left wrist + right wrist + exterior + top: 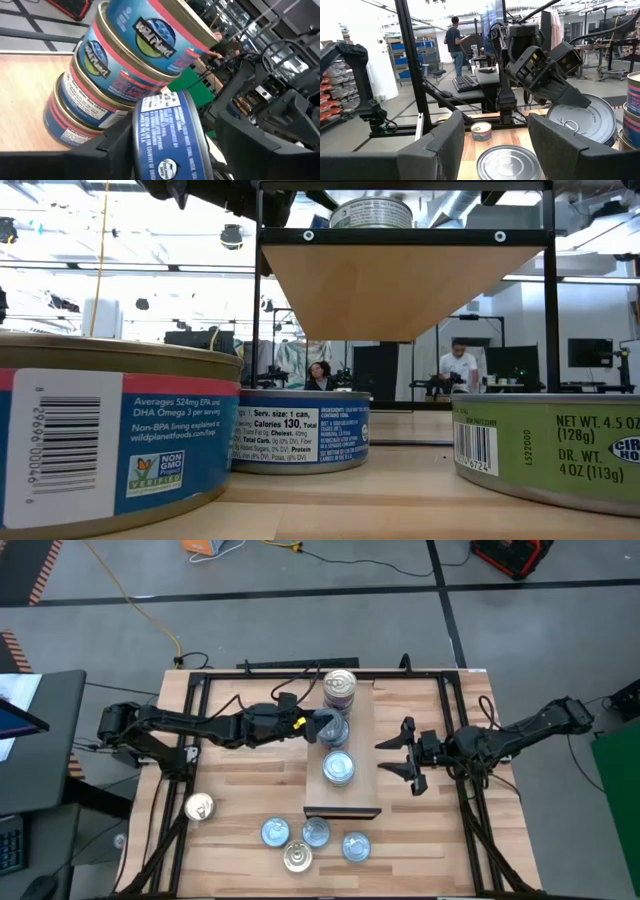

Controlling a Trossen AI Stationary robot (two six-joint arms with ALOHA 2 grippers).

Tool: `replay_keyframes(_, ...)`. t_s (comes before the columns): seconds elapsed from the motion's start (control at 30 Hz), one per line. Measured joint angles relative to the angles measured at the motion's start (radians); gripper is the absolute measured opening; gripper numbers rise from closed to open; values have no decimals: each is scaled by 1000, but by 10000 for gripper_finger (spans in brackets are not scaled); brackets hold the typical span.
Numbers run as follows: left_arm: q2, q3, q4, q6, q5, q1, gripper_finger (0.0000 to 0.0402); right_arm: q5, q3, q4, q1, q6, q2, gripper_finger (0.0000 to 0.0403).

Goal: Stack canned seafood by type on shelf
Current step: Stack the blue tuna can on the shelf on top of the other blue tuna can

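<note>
The shelf (365, 740) is a light-wood board in the middle of the table. A stack of blue-and-red tins (340, 690) (115, 65) stands at its far end, and one silver-topped tin (339, 768) (509, 162) lies flat nearer the front. My left gripper (325, 727) reaches in level from the table's left. It is opening around a blue tin (167, 135) just in front of the stack. My right gripper (405, 755) (495, 145) hovers open at the shelf's right side, with nothing between its fingers. Several more tins (316, 832) lie on the table before the shelf. My left gripper has the blue tin between its two fingers, one finger (117, 145) against each flat face. The labelled side wall (165, 115) faces the wrist camera. The fingers come level from the table's left. The tin stands on edge, with its silver top (580, 122) turned toward the right arm. Its lower rim is hidden.
A gold-topped tin (200, 806) (481, 131) sits alone at the table's left. In the low view, blue tins (110, 440) (300, 430) and a green tin (550, 450) stand close by. Black frame rails (455, 690) border the table. People stand in the room beyond.
</note>
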Motion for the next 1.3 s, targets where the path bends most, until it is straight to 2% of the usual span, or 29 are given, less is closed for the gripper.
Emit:
replay_keyframes(0.17, 0, 0, -63, 0, 14, 0, 262, 0, 0, -4, 0, 32, 0, 243)
replay_keyframes(0.33, 0, 0, -75, -17, 10, -1, 244, 0, 0, -11, 0, 52, 0, 243)
replay_keyframes(0.5, 0, 0, -85, -65, 9, -1, 206, 0, 0, -11, 0, 52, 0, 243)
replay_keyframes(0.77, -1, 1, -43, -102, 3, -1, 121, 0, 0, -11, 0, 52, 0, 243)
replay_keyframes(0.97, 0, 1, 25, -110, 25, -1, 122, 0, 0, -11, 0, 51, 0, 243)
replay_keyframes(1.13, 27, 0, 49, -143, 28, -7, 150, 0, 0, -11, 0, 50, 0, 243)
replay_keyframes(1.3, 97, 0, 148, -144, 36, -16, 139, 0, 0, -8, 0, 50, 0, 243)
